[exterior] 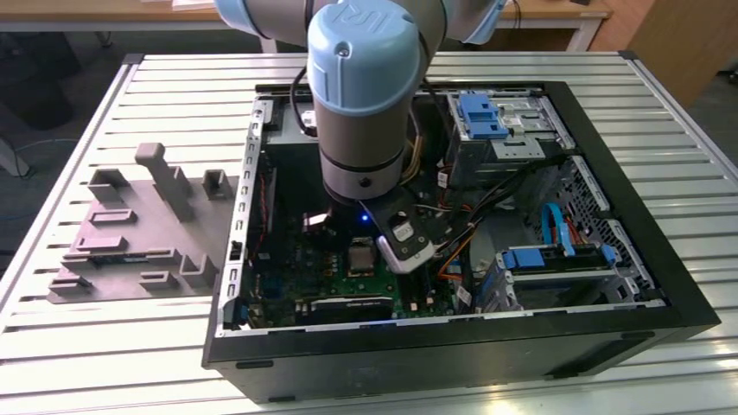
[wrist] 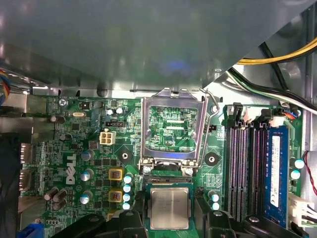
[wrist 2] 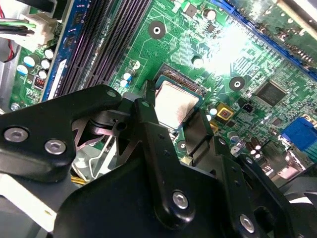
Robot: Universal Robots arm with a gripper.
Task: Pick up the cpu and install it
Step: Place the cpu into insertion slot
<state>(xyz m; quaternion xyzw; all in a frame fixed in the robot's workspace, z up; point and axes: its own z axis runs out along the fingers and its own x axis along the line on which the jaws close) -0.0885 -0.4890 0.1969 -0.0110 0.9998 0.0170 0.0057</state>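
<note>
**Exterior view, far left.** Grey moulded tray (exterior: 133, 238) flat on the slatted desk (exterior: 104, 346), just beside the case.

**Centre-left.** Open computer case (exterior: 438, 367), with the green motherboard (exterior: 294, 259) on its floor.

**Centre.** Robot arm (exterior: 363, 95) reaches straight down into the case, with the claw (exterior: 365, 246) low over the board. The claw is part open.

**Centre, under the claw.** The cpu (wrist: 170, 208) is held silvery top up just above the socket (wrist: 168, 182), and the claw stands astride it. In the first wrist view the load plate (wrist: 172, 126) is hinged open next to the socket, and its wire lever (wrist: 212, 106) is raised alongside. Small capacitors (wrist: 127, 191) and memory slots (wrist: 242, 163) crowd either flank.

**Right.** Loose cables (exterior: 499, 192) hang near the arm. Drive bays with blue latches (exterior: 554, 258) sit beyond them.

**Hazards, as I judge them:**
- The chip may be held slightly skewed. Any downward push would then bend socket contacts.
- If the claw opens too high, it would let the chip land askew or tip it on edge.
- Sideways drift could knock the open load plate or the capacitors, as clearance looks tight.
- The cables could snag the wrist as it moves.
</note>
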